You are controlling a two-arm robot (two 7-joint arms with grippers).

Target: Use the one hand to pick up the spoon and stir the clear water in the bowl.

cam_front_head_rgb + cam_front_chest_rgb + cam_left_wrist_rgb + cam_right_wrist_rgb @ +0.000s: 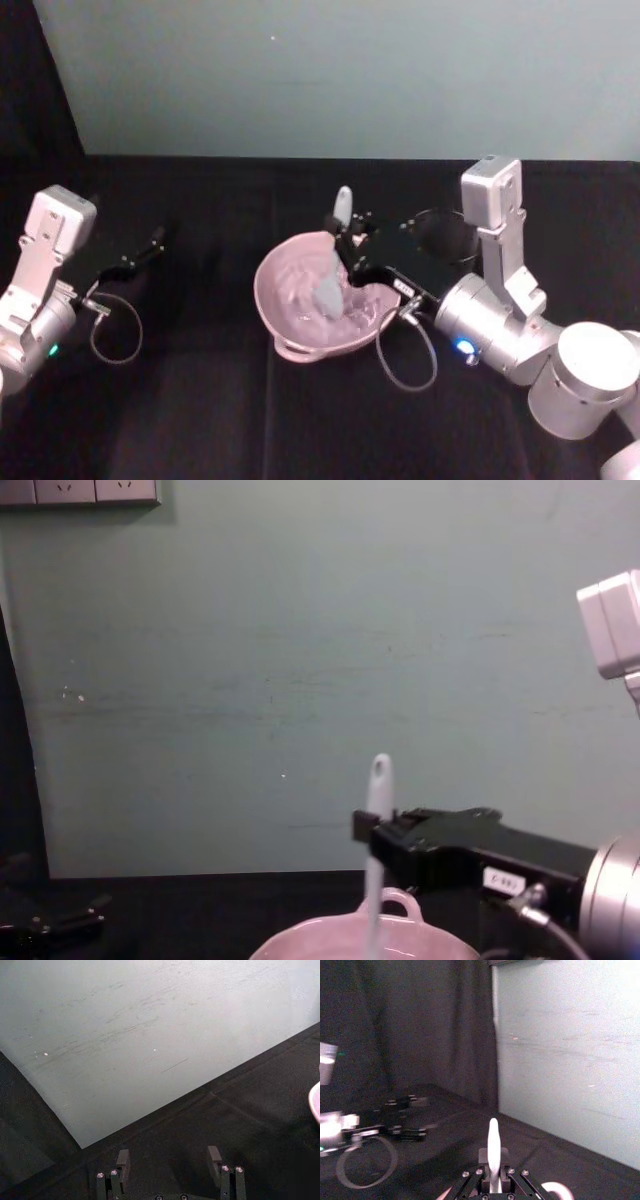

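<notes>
Over the bowl [266, 298], right pincer [346, 240] clamps spoon [329, 288]; left pincer [157, 238] idles aside.

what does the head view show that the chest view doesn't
Head view, not chest: the inside of the bowl with the scoop end of the spoon in it, the blue light on the right wrist, the left wrist behind the parked, open left gripper. Chest view, not head: the hole at the spoon handle's tip, wall sockets top left. Both: the right gripper shut on the spoon standing in the pink bowl.
</notes>
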